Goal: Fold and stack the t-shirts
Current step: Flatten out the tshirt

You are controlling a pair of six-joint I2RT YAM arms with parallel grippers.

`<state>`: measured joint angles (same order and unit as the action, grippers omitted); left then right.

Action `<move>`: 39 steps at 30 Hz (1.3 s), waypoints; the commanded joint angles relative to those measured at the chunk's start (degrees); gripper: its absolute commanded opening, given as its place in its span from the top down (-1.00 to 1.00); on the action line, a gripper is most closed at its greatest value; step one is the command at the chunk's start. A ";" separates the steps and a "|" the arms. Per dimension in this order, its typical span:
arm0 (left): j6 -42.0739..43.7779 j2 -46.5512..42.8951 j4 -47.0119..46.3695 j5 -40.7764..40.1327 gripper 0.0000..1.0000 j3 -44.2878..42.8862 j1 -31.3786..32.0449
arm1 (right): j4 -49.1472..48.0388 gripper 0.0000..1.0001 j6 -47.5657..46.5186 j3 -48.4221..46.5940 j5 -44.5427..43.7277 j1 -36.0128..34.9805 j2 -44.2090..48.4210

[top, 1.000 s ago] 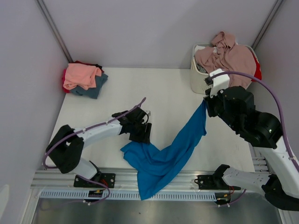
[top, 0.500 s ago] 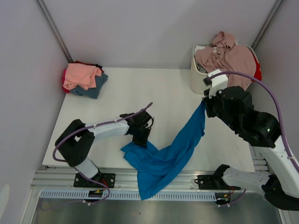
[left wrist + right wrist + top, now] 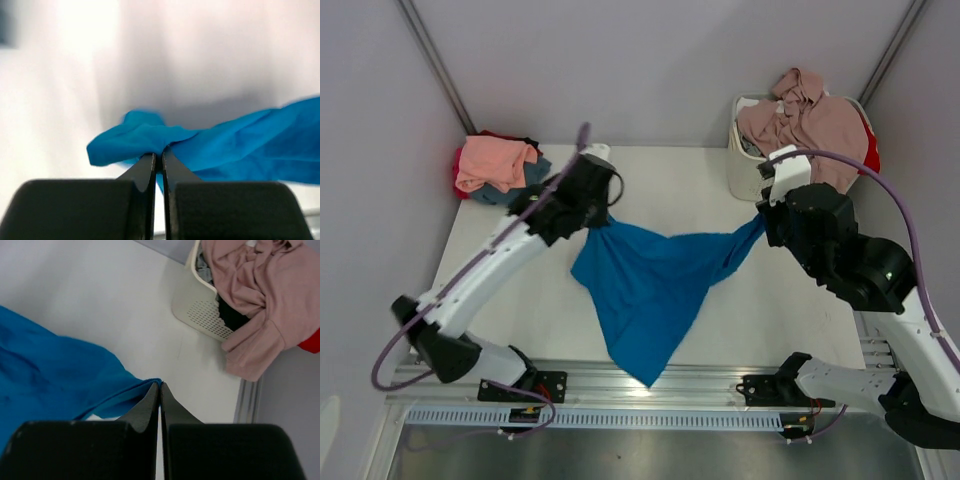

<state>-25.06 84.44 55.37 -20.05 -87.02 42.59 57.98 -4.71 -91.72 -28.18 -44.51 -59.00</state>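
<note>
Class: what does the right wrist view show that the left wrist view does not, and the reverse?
Only the right wrist view: the right end effector, the white basket and a mauve-pink shirt draped over it. Only the left wrist view: the left end effector against a blurred pale background. Both: the bright blue t-shirt, pinched in that arm's shut end effector.

Previously open left gripper (image 3: 157, 159) now pinches the bright blue t-shirt (image 3: 650, 285), raised toward the table's (image 3: 680, 190) far edge, cloth hanging slack across to right gripper (image 3: 160, 387).
</note>
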 commanded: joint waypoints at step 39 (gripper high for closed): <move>5.63 -27.93 -8.42 1.40 0.99 8.54 -3.48 | -15.35 1.00 0.05 1.90 -15.76 4.52 5.92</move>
<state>-22.44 55.92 54.04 -23.42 -77.97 38.52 43.35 -5.93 -89.62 -44.12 -40.25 -53.67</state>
